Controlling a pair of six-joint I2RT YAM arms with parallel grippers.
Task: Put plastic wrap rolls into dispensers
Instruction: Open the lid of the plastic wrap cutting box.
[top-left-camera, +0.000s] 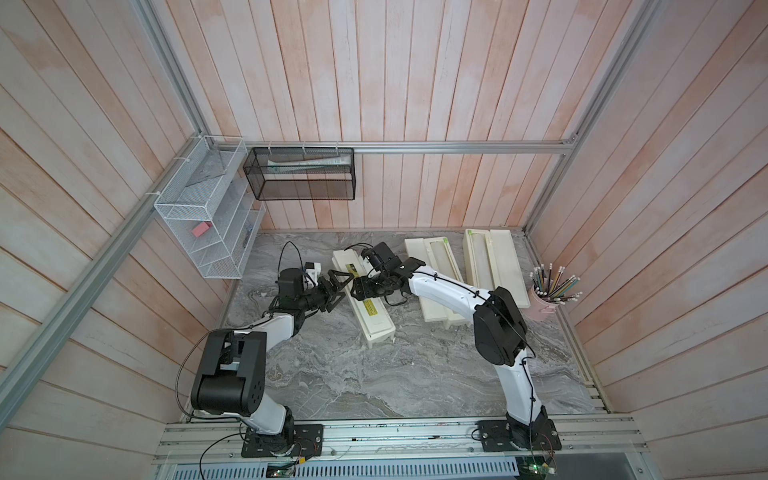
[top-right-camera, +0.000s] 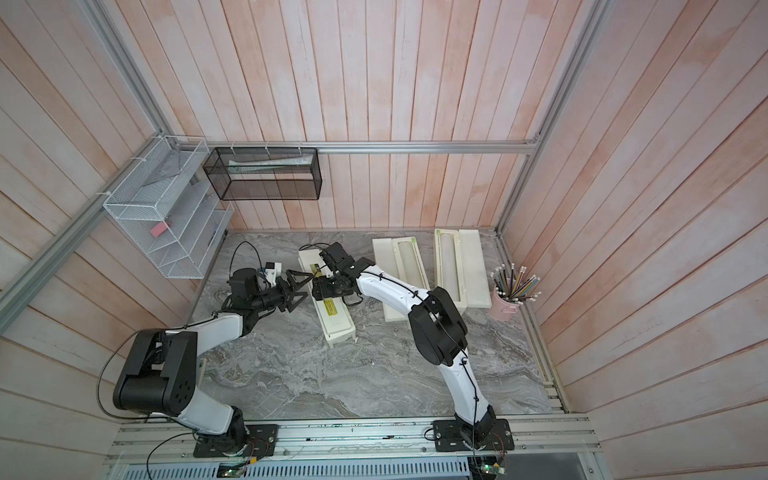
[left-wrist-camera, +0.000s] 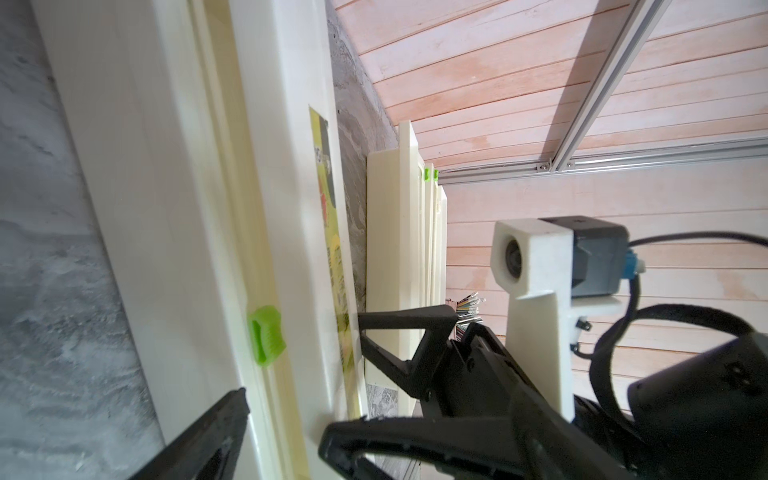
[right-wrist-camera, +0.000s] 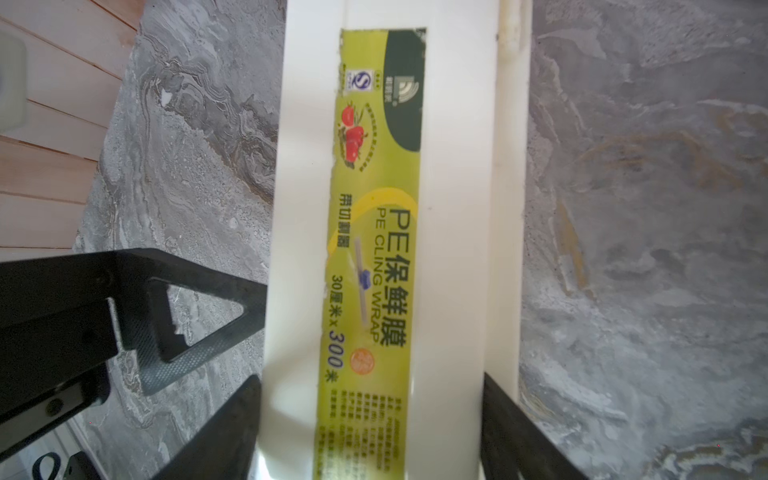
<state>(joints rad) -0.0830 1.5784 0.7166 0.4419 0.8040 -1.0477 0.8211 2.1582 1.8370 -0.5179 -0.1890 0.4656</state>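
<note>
— Right gripper (right-wrist-camera: 370, 419)?
— Fingers clamped across the closed dispenser (top-left-camera: 380, 332), one on each long side. Its long axis runs crosswise between them.
— Left gripper (top-left-camera: 341, 289)?
— Spread wide, empty, just beside the same dispenser's flank, so the right arm is nearer

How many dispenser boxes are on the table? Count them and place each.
3. The closed box lies leftmost in both top views, clamped by the right gripper; the middle box lies open; the right box lies open beside the pencil cup. No others show.
</note>
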